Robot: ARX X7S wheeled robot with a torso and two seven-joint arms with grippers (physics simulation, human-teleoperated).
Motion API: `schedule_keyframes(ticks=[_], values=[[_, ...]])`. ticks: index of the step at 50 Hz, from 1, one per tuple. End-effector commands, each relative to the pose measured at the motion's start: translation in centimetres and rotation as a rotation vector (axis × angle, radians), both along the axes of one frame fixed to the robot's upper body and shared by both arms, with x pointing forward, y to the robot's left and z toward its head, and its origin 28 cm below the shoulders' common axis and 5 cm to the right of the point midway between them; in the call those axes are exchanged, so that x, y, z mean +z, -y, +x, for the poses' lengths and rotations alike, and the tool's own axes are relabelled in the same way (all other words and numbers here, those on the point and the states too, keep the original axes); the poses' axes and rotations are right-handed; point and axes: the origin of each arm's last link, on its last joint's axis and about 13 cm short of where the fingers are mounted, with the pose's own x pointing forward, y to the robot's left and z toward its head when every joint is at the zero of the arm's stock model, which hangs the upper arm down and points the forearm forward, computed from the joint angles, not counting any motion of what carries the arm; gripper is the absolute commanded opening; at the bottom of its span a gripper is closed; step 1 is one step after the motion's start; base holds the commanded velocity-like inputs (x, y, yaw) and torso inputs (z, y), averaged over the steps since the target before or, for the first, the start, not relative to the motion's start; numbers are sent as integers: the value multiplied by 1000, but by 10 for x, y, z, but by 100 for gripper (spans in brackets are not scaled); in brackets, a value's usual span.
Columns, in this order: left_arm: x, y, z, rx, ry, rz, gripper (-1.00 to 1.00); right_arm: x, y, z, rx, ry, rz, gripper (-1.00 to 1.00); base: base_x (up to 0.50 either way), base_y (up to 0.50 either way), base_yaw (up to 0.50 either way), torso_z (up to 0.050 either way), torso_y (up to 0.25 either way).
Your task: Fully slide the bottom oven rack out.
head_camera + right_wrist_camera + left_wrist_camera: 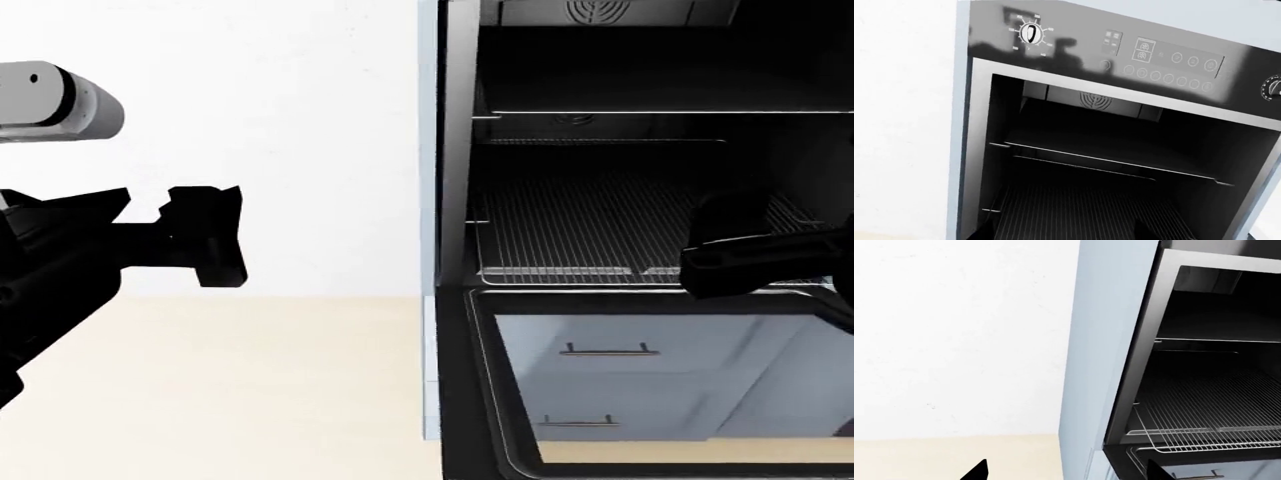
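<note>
our right end effector [747, 262] is still short of the bottom rack [601, 235] in the open oven [454, 150], grip empty; rack barely out. left end effector [200, 235] idle, apart.

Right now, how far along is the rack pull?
Done: oven door is down. In hand: right gripper is still short of the bottom oven rack front edge; grasp empty. Left: the rack lies inside the oven, not slid out. Left gripper hangs outside.
</note>
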Motion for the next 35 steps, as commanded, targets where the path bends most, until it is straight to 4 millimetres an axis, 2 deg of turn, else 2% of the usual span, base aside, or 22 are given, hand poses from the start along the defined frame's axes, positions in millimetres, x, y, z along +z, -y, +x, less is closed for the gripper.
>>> schedule_keyframes(ticks=[1, 13, 35], values=[[3, 0, 2, 43, -16, 27, 100, 1, 3, 1, -22, -17, 1, 100, 0, -500, 0, 0, 0], [0, 0, 5, 92, -55, 33, 100, -3, 5, 2, -32, -22, 0, 100, 0, -500, 0, 0, 0], [1, 0, 4, 57, -59, 25, 100, -7, 7, 1, -49, -45, -3, 100, 14, -484, 0, 0, 0]])
